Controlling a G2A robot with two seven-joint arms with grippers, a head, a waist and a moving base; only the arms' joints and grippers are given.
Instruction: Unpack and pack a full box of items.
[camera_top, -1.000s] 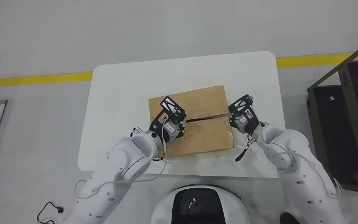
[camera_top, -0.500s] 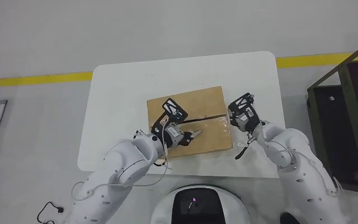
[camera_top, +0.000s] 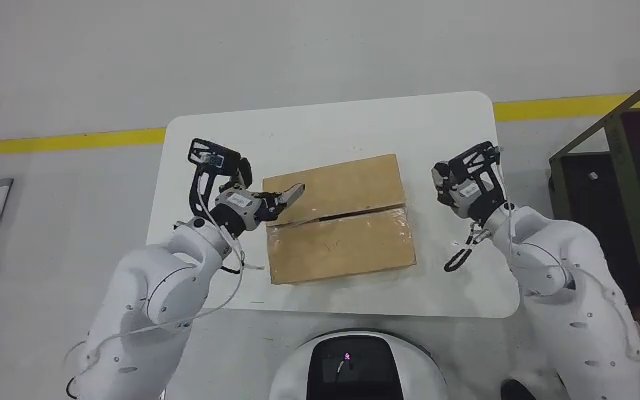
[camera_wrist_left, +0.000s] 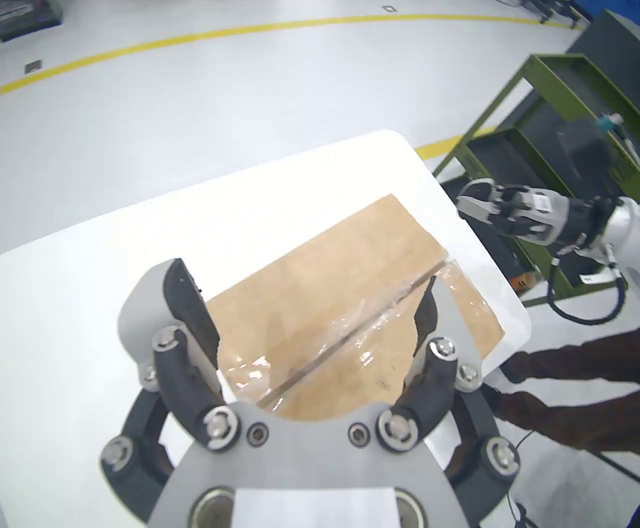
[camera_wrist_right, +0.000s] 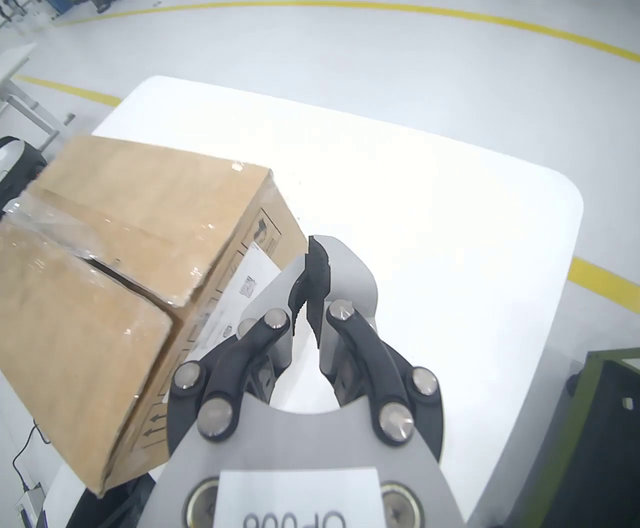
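Observation:
A brown cardboard box (camera_top: 340, 220) lies in the middle of the white table (camera_top: 200, 160), flaps down, with clear tape along the centre seam (camera_wrist_left: 345, 335). My left gripper (camera_top: 284, 195) hovers open over the box's left end, its fingers (camera_wrist_left: 187, 300) behind the seam. My right gripper (camera_top: 453, 190) hangs shut beside the box's right end, a short gap away and holding nothing. In the right wrist view the shut gripper (camera_wrist_right: 311, 265) sits next to the box's labelled side wall (camera_wrist_right: 235, 280). The box (camera_wrist_right: 125, 240) shows a slight gap at the seam's end.
A green metal rack (camera_top: 600, 190) stands on the floor just right of the table, close to my right arm. A yellow line (camera_top: 80, 140) runs across the floor behind the table. Bare tabletop lies behind and to the left of the box.
My left gripper has swung from over the box's middle to its left end and opened. My right gripper has drawn back to the right, away from the box's end.

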